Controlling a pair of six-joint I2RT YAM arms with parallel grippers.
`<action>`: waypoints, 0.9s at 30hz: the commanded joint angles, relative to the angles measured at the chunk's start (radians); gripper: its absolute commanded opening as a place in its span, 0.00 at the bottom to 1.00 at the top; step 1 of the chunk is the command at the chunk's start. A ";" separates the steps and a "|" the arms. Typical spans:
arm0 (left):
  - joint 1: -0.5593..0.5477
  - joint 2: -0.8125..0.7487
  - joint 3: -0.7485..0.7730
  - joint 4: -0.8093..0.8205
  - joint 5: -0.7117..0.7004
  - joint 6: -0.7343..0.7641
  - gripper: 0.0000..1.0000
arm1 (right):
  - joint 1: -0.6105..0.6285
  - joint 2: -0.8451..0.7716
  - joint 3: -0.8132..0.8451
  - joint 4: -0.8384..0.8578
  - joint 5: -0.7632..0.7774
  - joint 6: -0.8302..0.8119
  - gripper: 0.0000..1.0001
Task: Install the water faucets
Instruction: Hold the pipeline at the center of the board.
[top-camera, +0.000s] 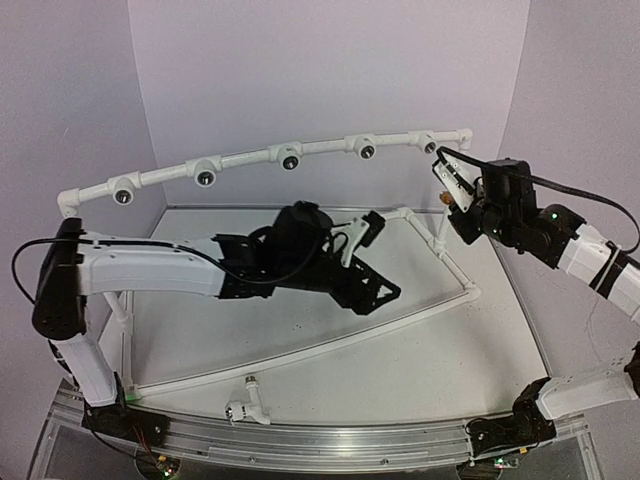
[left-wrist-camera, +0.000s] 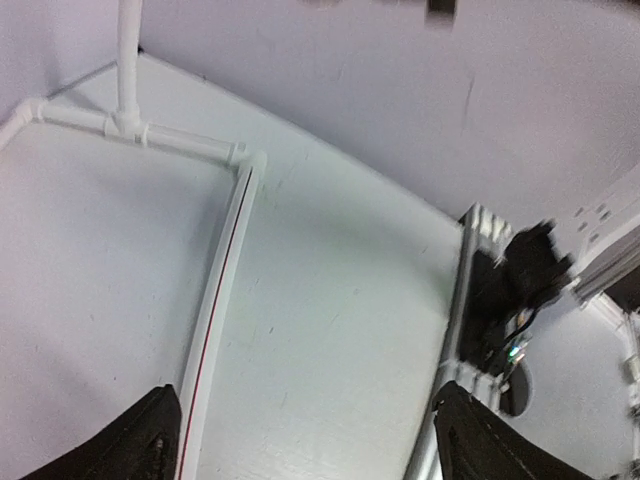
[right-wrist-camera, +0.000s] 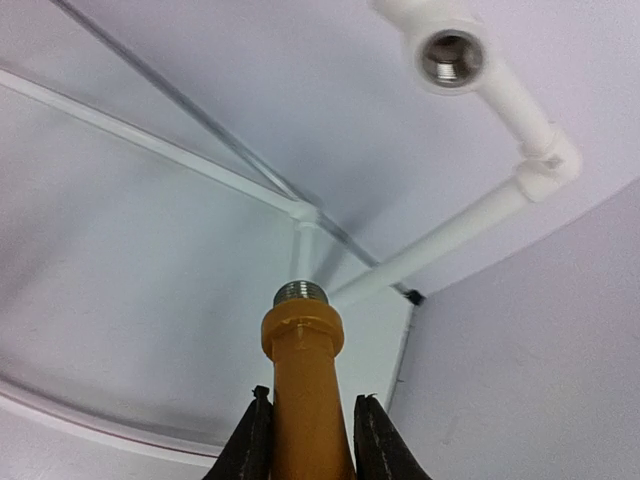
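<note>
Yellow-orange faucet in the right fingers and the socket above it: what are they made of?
Yellow-orange faucet: matte, even-coloured body, likely moulded plastic; its grey ridged tip looks metal. Socket: smooth white shell, likely plastic; shiny threaded lining looks metal.

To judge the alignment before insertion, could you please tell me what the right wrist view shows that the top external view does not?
Right wrist only: the metal thread tipping the yellow-orange faucet and the threaded bore of the socket, up-right of it, apart. Top external only: the white faucet at the near edge, the open left gripper. Both: the right gripper shut on the yellow-orange faucet, the pipe frame.
</note>
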 joint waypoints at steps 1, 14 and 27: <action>-0.005 0.228 0.128 -0.149 -0.050 0.186 0.93 | -0.062 0.025 0.151 0.071 0.217 -0.054 0.00; -0.006 0.599 0.422 -0.272 -0.125 0.405 0.95 | -0.099 0.034 0.104 0.034 0.014 -0.226 0.00; 0.000 0.650 0.315 -0.295 -0.128 0.652 0.40 | -0.102 0.101 0.009 0.175 0.014 -0.494 0.00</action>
